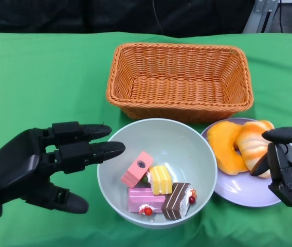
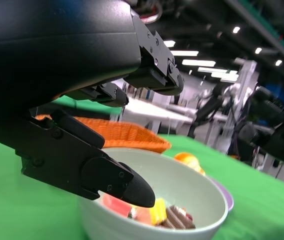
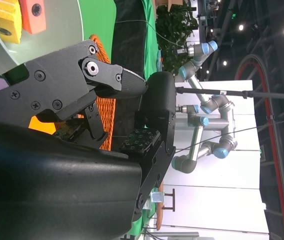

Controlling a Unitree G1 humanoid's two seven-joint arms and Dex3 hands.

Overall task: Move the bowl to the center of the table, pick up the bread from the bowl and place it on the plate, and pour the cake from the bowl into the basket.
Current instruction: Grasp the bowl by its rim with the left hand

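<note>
The pale green bowl [image 1: 171,141] stands at the table's middle front and holds several cake pieces [image 1: 161,179]: pink, yellow and chocolate. To its right, two orange bread pieces [image 1: 223,144] lie on the lilac plate [image 1: 238,193]. The woven basket [image 1: 179,105] sits empty just behind the bowl. My left hand [image 1: 43,164] is at the bowl's left side, its fingers spread and its fingertips at the rim, holding nothing. My right hand [image 1: 287,164] hovers at the plate's right edge with its fingers apart beside the bread. The left wrist view shows the bowl [image 2: 182,185] just past my fingers [image 2: 112,177].
Green cloth [image 1: 43,77] covers the table. Open cloth lies to the left of the basket and bowl. The table's far edge runs behind the basket. Basket, bowl and plate sit close together, nearly touching.
</note>
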